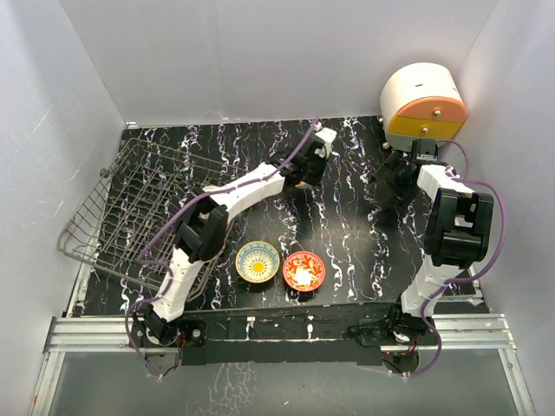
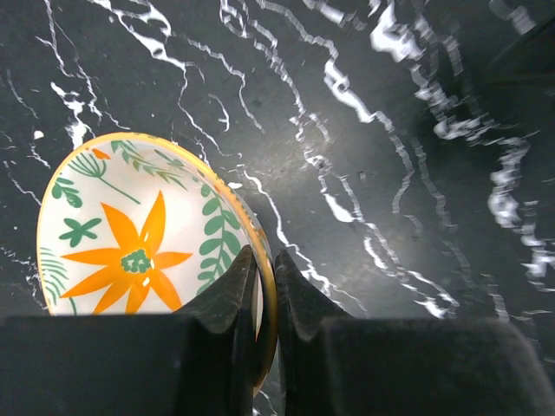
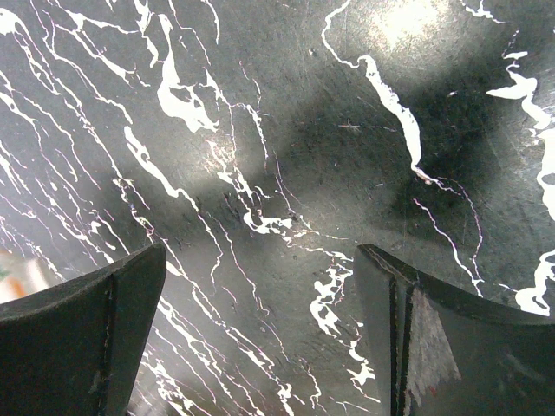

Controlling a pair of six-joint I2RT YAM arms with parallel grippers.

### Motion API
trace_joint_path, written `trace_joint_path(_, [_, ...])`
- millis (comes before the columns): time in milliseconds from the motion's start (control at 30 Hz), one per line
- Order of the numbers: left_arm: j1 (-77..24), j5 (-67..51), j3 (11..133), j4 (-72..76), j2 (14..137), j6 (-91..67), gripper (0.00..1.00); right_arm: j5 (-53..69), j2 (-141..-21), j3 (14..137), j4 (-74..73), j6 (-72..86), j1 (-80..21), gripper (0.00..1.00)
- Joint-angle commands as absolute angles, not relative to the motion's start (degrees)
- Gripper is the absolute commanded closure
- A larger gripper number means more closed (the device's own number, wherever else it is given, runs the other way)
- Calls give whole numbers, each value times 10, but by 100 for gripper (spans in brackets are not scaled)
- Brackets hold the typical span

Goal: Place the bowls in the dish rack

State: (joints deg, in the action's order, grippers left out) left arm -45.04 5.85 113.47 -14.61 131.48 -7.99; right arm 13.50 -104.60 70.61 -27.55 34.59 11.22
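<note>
1. White walls point(image 1: 260, 52) close in a black table point(image 1: 347, 225) veined with white on three sides.
2. At the far left, the dish rack point(image 1: 121, 212) of dark wire sits skewed to the table's edges. Its upright tines show in rows, and its outer corner reaches past the table's left side toward the wall.
3. The left arm stretches from its base at the near edge diagonally toward the middle of the table's far part, passing over the right end of the rack.
4. The left gripper point(image 2: 264, 260) is clamped on the flower bowl point(image 2: 130, 243). One finger is inside and one outside the yellow rim, with only the rim's thickness between them. The inside of this bowl has an orange flower and green leaves on white. The bowl hangs in the grip, off the table.
5. Near the front edge, between the two arms, the yellow-and-blue bowl point(image 1: 257, 262) stands upright. The red-orange bowl point(image 1: 304, 270) is just beside it on its right.
6. The right gripper point(image 3: 260, 251) points down over bare table at the right, its fingers spread wide with nothing between them.
7. In the far right corner, beyond that gripper, stands a cream-and-orange drum point(image 1: 422, 106).
</note>
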Motion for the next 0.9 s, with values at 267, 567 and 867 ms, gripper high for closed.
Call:
trace_joint_path(267, [-177, -85, 834, 27, 904, -354, 100, 155, -1011, 707, -247, 348, 115, 10])
trace_joint_path(567, [73, -185, 611, 191, 752, -534, 100, 177, -1005, 690, -230, 358, 113, 10])
trace_joint_path(867, [188, -230, 446, 446, 777, -707, 100, 178, -1004, 686, -231, 355, 113, 11])
